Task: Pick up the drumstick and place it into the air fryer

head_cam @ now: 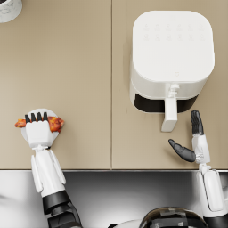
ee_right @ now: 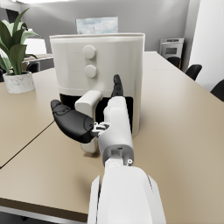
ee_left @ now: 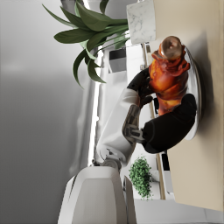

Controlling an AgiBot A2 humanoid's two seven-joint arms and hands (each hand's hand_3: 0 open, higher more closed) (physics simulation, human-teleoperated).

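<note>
One drumstick (head_cam: 55,123) lies under the left hand (head_cam: 39,129), fingers wrapped around it; right hand (head_cam: 192,141) spread, empty.

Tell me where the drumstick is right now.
In the head view the drumstick lies on a small white plate at the table's near left, under the left hand, far from the air fryer.

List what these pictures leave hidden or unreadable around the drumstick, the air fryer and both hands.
- Drumstick: its middle is covered by the left hand in the head view.
- Plate: mostly under drumstick and hand.
- Air fryer: inside not visible; the dark front opening shows nothing.
- Top panel markings: too faint to read.
- Planter: cut off by the corner.
- Right hand: open, empty.
</note>
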